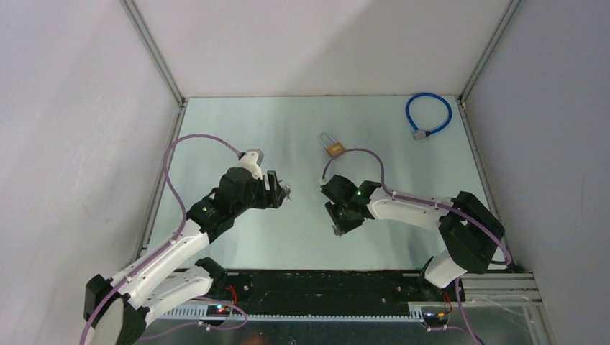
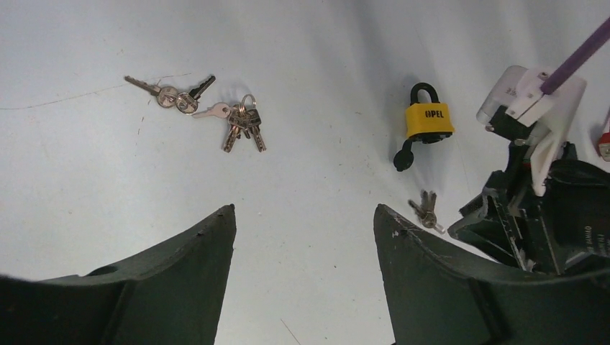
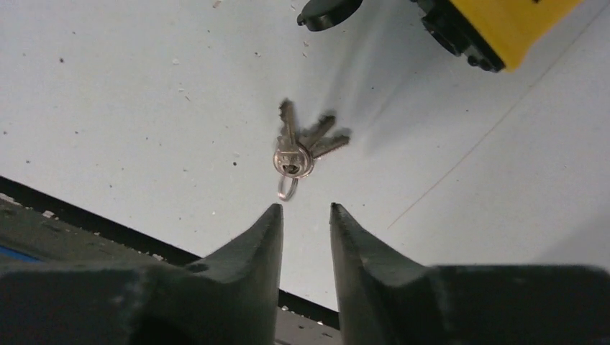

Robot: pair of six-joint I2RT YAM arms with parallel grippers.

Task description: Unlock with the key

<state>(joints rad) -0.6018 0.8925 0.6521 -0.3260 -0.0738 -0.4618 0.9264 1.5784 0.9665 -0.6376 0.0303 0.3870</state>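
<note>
A yellow padlock (image 2: 429,121) with a black shackle lies on the pale table, and the top view shows another, brass padlock with a silver shackle. A small bunch of keys (image 3: 298,147) on a ring lies just beyond my right gripper (image 3: 306,210). Its jaws stand a narrow gap apart with nothing between them. The ring sits just past the left fingertip (image 3: 273,215). The left wrist view shows the same key bunch (image 2: 427,211) beside the right arm. My left gripper (image 2: 304,210) hangs wide open over bare table, holding nothing.
More keys (image 2: 241,126) and a second linked set (image 2: 173,93) lie to the left of the padlock. The padlock's black keyhole cap (image 2: 403,158) hangs beside it. A blue cable loop (image 1: 428,115) lies at the back right. Frame walls bound the table.
</note>
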